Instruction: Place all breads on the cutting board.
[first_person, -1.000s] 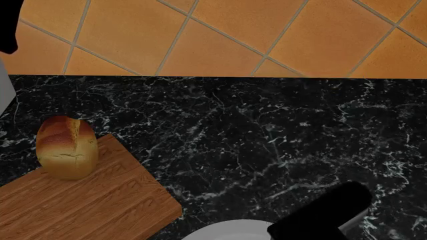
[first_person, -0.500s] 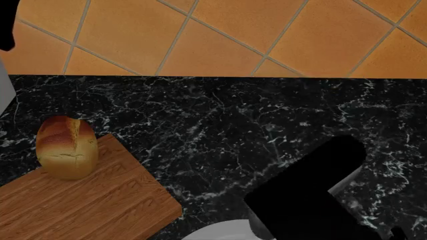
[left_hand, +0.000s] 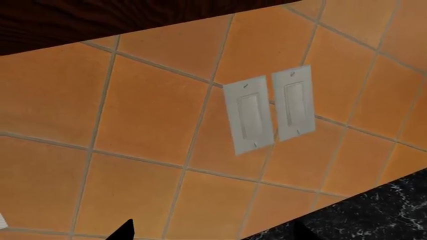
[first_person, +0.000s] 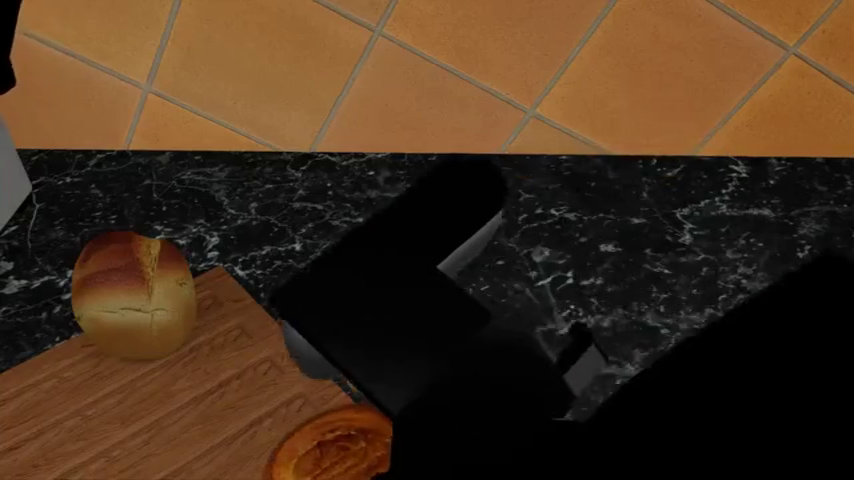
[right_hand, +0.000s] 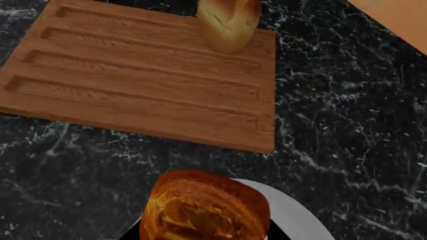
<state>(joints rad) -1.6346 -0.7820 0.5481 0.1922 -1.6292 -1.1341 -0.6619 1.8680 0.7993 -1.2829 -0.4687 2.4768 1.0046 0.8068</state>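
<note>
Right arm (first_person: 441, 330) swung over grooved wooden board (right_hand: 133, 85)

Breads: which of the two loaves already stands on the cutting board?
The upright split-top loaf at the cutting board corner; the other loaf hangs above the white plate.

The counter (first_person: 641, 220) is black marble with white veins, the wall (first_person: 441, 70) orange tile with pale grout. The board (right_hand: 140, 75) is light-brown grained wood; both loaves (first_person: 134, 295) (right_hand: 207, 210) golden-brown.
</note>
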